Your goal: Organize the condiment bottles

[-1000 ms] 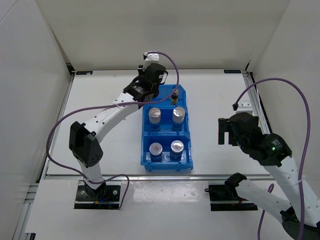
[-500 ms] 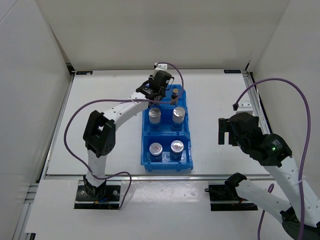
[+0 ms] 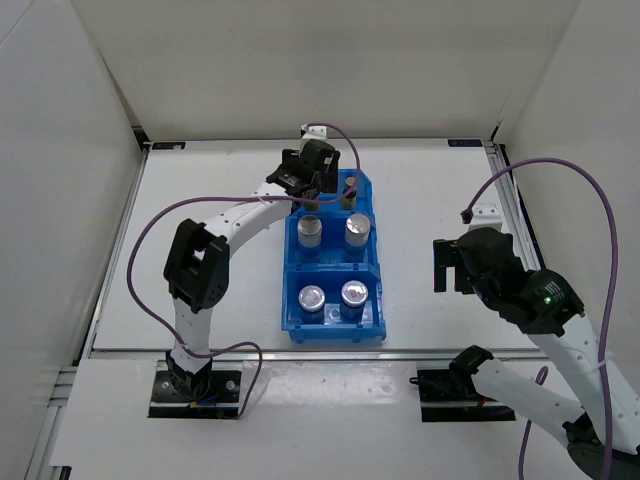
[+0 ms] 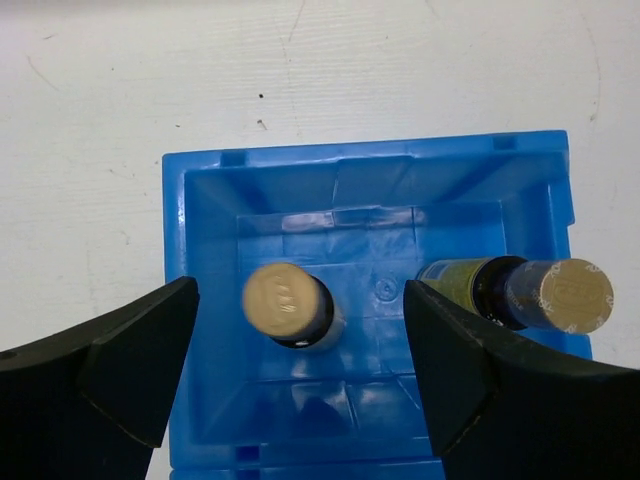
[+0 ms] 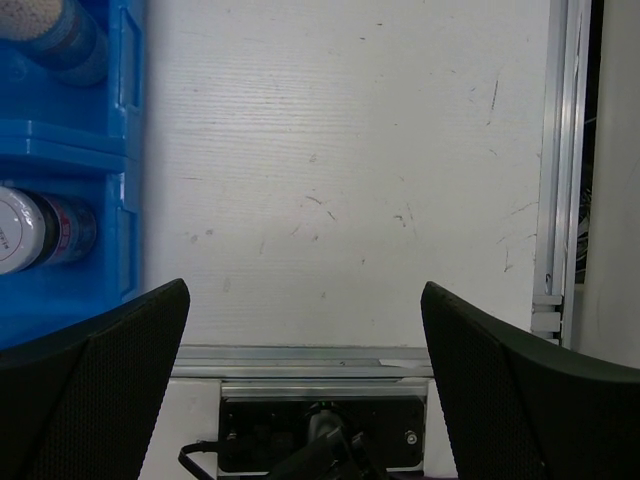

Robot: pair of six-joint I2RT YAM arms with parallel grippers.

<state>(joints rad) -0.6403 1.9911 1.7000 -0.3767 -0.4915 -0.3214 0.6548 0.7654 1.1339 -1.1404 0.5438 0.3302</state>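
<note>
Looks like the closing step of the sorting: setting the second dark brown bottle [image 4: 287, 303] into the far compartment of the blue bin [image 4: 200, 250], close to the far edge of the table [image 3: 430, 190]. Standing there upright between the fingers [image 4: 130, 370] of the left gripper [image 4: 300, 335], touched by neither of them. Fingers spread wide, nothing in hold. Just beside it in the same compartment, the other brown bottle [image 4: 520, 292], apparently upright too, yellow label showing on its side. In the middle and near compartments, two and two, the four stubby jars [image 3: 311, 228]. Over bare table toward the right edge, the right gripper [image 5: 305, 300], also fully apart and holding nothing.

Judged as almost finished: all six inside the bin, sorted by kind. For the next move, probably only lifting the left gripper straight up, without brushing the gold cap on either side.

Round gold caps, flat on top, with a faint stamp; slim dark bodies, perhaps of glass. Shiny silver lids on the jars, round and mirror-like. Glossy blue plastic for the bin, slightly see-through, with thin walls and moulded ribs. Matt white table, a little scratched and speckled.
</note>
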